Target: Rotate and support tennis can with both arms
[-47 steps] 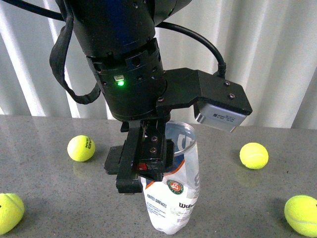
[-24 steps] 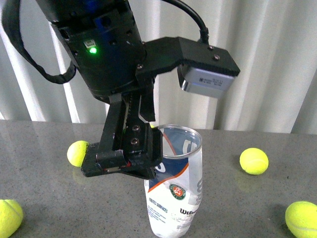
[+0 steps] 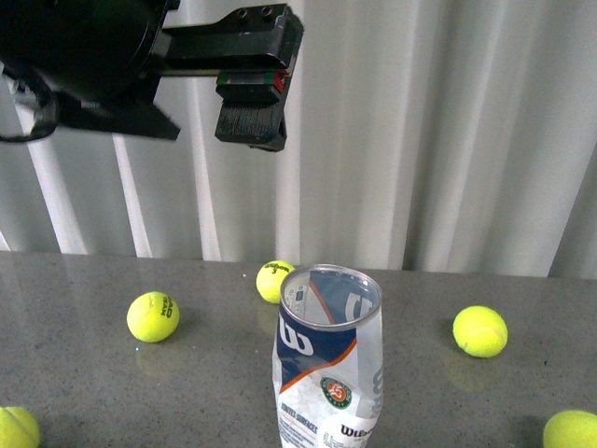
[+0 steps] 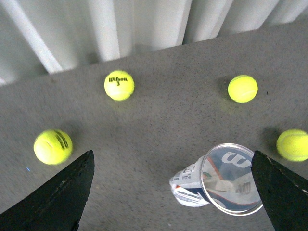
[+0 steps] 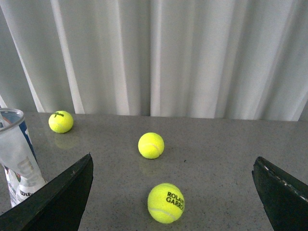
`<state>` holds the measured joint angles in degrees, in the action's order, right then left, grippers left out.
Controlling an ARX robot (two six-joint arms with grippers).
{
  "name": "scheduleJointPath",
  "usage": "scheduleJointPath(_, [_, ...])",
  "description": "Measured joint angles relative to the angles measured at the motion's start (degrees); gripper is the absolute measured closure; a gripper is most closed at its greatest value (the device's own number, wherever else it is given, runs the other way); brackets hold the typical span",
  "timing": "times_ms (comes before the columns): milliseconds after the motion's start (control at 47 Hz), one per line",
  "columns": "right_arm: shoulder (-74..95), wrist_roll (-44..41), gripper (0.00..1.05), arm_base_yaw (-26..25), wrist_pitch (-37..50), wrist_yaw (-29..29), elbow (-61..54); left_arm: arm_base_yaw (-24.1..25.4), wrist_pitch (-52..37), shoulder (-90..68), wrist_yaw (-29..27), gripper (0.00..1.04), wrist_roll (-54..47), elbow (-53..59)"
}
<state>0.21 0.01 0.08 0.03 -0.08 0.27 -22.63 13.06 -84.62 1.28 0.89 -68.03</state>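
Left claw (image 3: 252,117) hangs high above the tennis can (image 3: 328,359), fingers spread wide, holding nothing. Right claw (image 5: 173,202) also wide, empty, can off to its side. Can stands free on the grey table (image 3: 84,373), long axis vertical, slightly leaning (open silver-rimmed mouth up). Tennis balls scattered around.

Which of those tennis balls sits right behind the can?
The ball peeking out just behind the can, left of its rim. The others lie well off to either side.
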Motion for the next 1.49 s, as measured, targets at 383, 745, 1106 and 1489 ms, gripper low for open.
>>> scheduleJointPath(383, [0.0,0.0,0.07,0.0,0.0,-0.04,0.0,5.75,-51.25,14.34,-18.01,0.61,0.39,34.95])
scheduleJointPath(745, [0.0,0.0,0.07,0.0,0.0,-0.02,0.0,13.29,-54.45,27.58,-10.34,1.01,-0.44,52.83])
scheduleJointPath(1106, [0.0,0.0,0.07,0.0,0.0,-0.02,0.0,17.42,-51.36,38.86,-6.38,1.01,-0.46,60.96])
scheduleJointPath(1489, [0.0,0.0,0.07,0.0,0.0,0.0,0.0,22.49,-43.28,51.25,-1.49,1.01,-0.46,65.31])
